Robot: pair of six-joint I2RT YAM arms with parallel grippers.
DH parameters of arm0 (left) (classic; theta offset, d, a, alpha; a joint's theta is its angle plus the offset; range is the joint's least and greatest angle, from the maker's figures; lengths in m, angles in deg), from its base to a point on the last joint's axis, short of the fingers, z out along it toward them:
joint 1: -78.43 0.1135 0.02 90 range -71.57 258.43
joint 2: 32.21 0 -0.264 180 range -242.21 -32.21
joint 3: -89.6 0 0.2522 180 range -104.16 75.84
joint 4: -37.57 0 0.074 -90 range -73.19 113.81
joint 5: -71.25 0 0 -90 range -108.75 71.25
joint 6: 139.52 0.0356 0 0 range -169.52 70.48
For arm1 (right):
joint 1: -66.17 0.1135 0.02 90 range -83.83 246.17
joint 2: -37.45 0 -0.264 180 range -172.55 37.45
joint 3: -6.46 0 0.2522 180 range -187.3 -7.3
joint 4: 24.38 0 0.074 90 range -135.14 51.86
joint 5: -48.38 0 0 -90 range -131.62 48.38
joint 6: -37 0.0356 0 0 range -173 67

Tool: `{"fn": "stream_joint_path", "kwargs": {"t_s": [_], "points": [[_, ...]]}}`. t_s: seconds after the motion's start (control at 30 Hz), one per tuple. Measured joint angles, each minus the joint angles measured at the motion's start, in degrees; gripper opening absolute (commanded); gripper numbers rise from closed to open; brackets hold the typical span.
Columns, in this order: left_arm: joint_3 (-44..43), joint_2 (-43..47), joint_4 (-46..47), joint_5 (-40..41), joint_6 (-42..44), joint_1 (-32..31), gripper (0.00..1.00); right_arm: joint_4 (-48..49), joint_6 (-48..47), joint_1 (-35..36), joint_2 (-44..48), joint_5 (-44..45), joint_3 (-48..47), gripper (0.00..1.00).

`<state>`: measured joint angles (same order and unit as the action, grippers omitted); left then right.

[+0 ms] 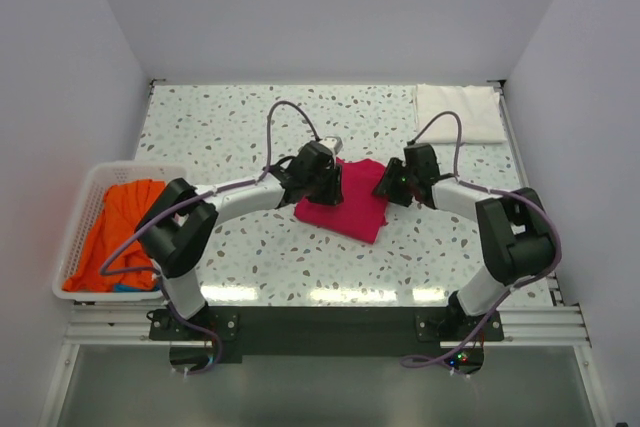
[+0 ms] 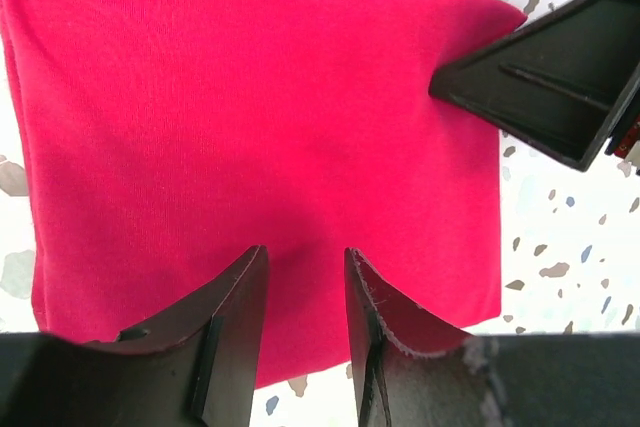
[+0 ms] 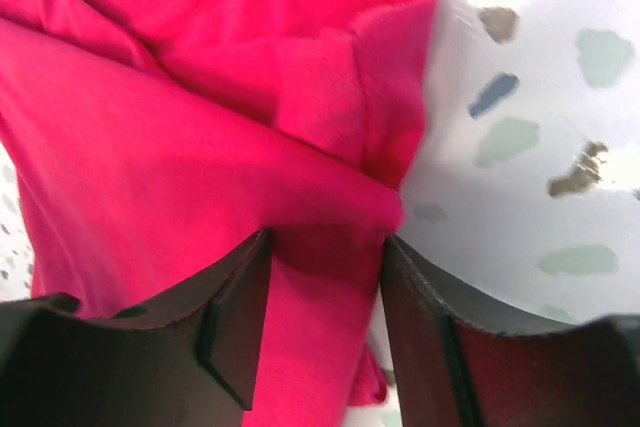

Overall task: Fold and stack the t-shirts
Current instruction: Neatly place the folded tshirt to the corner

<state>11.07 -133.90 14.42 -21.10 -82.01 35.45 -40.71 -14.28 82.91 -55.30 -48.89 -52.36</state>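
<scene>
A bright magenta-pink t-shirt (image 1: 345, 205) lies folded to a rough rectangle mid-table. My left gripper (image 1: 326, 183) hovers above it, in from its left edge. In the left wrist view its fingers (image 2: 236, 319) stand a narrow gap apart over flat, unpuckered cloth (image 2: 250, 117). My right gripper (image 1: 392, 185) is at the shirt's right edge. There its fingers (image 3: 240, 317) straddle a thick fold of the pink cloth (image 3: 200, 177), which fills the gap between them. A white t-shirt (image 1: 458, 113) lies folded at the far right corner. An orange t-shirt (image 1: 115, 227) and a bit of blue one (image 1: 127, 288) sit in the basket.
The white slotted basket (image 1: 80, 209) stands at the table's left edge. White walls close in on the left, back and right. The right gripper's finger (image 2: 550, 77) shows in the left wrist view, close over the shirt's far corner.
</scene>
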Motion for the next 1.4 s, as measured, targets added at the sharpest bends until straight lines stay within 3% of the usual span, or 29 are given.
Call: {"fn": "stream_joint_path", "kwargs": {"t_s": [0.1,0.13,0.27,0.53,1.0,1.4], "points": [[0.00,-0.66,0.00,0.00,-0.11,0.00,0.41,1.64,1.14,1.03,-2.40,0.22,-1.62,0.37],[-0.02,-0.70,-0.13,0.02,-0.09,0.00,0.41,1.75,1.27,1.49,-3.32,0.52,-2.45,0.26],[-3.52,-0.76,-3.85,2.40,0.20,0.11,0.42,-0.09,0.44,2.95,-6.78,2.40,-6.67,0.00],[-15.08,2.86,-9.99,6.21,2.78,2.54,0.43,-12.72,-9.07,3.67,-12.00,11.08,-19.96,0.00],[-13.20,13.31,-17.18,7.26,9.66,8.26,0.43,-31.58,-34.71,3.45,-28.79,33.57,-56.41,0.00],[-10.95,13.31,-17.66,5.31,11.19,9.55,0.42,-37.07,-48.30,2.99,-37.92,43.39,-74.38,0.00]]}}
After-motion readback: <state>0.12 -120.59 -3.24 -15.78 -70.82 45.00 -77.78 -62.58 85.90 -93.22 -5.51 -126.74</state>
